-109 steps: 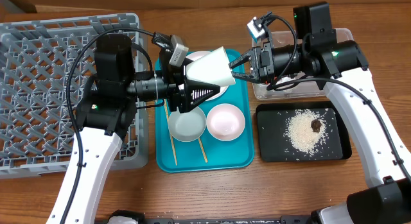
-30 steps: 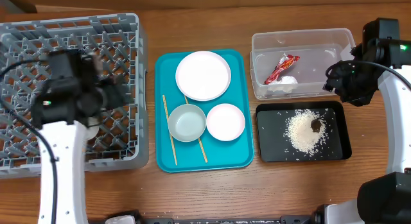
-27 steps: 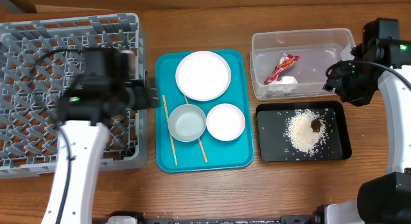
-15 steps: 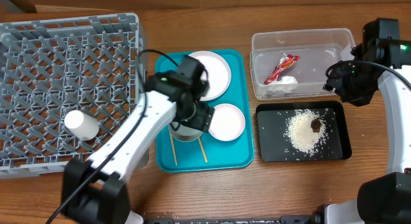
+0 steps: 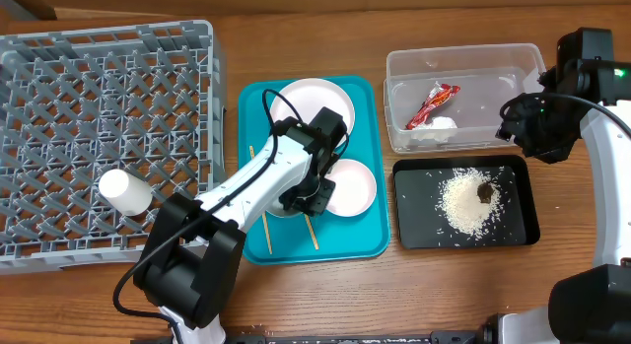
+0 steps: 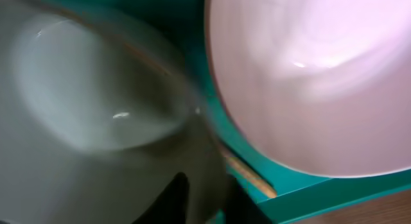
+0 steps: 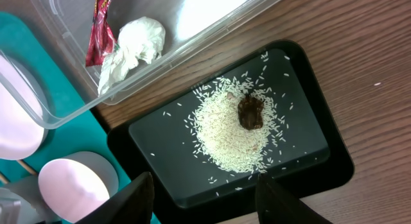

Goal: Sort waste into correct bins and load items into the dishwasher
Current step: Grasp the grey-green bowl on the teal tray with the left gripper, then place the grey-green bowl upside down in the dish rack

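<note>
My left gripper (image 5: 313, 195) is down on the teal tray, its jaws shut on the rim of a pale grey-white bowl (image 6: 96, 95): one dark finger sits inside it, the other outside. A pink bowl (image 5: 350, 186) sits just right of it. The round white plate (image 5: 314, 109) lies behind, and chopsticks (image 5: 254, 172) lie beside the bowls. A white cup (image 5: 125, 191) lies on its side in the grey dish rack (image 5: 59, 78). My right gripper (image 7: 210, 205) hangs open and empty above the black tray (image 7: 160, 144) of rice (image 7: 231, 134) with a brown lump (image 7: 250, 113).
The clear tub (image 5: 513, 63) at the back right holds the red wrapper (image 5: 434, 103) and the crumpled tissue (image 5: 441, 127). The teal tray (image 5: 370, 240) lies between rack and bins. Bare wooden table runs along the front edge.
My left arm swung from the dish rack over to the teal tray, leaving the cup in the rack, and its jaws narrowed onto the pale bowl's rim. The right arm has moved down and off to the right, its jaws opening.
</note>
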